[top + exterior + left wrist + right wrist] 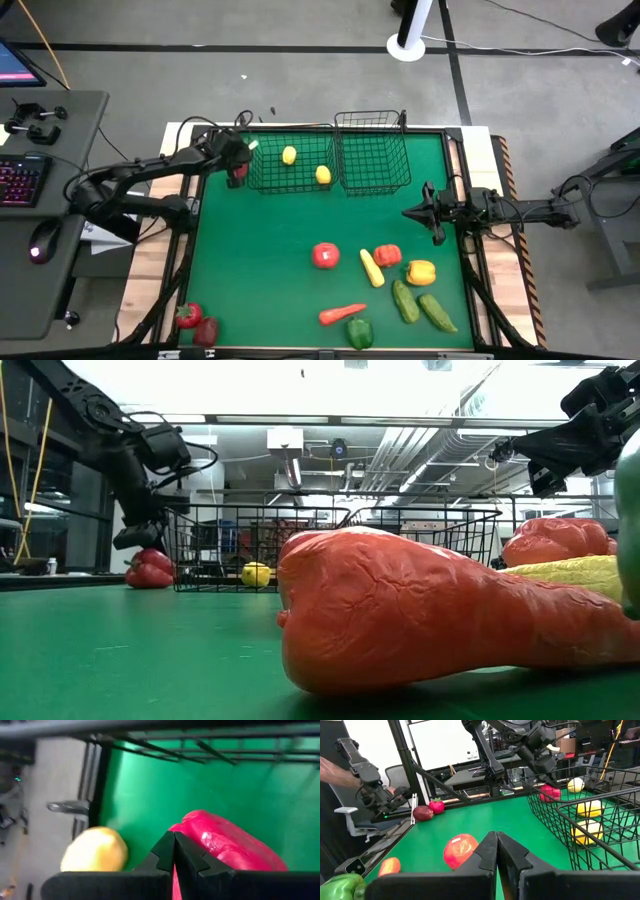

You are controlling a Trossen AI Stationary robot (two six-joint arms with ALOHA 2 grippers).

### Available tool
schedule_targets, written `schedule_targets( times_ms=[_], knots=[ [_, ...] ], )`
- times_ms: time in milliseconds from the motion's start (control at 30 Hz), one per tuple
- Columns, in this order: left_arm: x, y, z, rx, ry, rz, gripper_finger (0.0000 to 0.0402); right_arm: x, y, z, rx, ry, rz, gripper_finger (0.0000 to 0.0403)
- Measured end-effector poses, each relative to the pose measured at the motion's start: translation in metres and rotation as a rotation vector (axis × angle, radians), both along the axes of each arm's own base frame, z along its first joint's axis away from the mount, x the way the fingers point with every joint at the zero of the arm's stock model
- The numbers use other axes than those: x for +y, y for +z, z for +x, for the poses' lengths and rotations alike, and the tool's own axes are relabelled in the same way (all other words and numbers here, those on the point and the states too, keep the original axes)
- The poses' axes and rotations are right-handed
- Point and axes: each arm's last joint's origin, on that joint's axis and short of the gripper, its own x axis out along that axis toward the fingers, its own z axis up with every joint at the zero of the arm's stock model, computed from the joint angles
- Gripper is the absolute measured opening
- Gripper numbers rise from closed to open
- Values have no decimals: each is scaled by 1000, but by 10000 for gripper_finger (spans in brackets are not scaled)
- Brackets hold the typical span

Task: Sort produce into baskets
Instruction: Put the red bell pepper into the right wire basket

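The left gripper, fingers clenched near a red pepper, sits beside the left basket, while the right gripper hovers empty, fingers clenched.

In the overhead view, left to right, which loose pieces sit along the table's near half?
Red pair at the corner → tomato → carrot → green pepper → yellow corn-like piece → red pepper → yellow pepper.
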Motion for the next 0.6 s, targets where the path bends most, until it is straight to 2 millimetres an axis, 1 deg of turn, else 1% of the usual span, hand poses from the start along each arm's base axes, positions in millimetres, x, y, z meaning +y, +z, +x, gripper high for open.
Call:
schedule_targets(
  times_ms=[300,433,467,600],
  knots=[
    [-18,14,4,22,117,-121,0,0,0,0,0,0,0,0],
    [-27,14,6,23,185,-177,0,0,0,0,0,0,0,0],
    [-30,14,6,24,187,-191,0,0,0,0,0,0,0,0],
    [-42,13,14,30,106,-210,0,0,0,0,0,0,0,0]
  ],
)
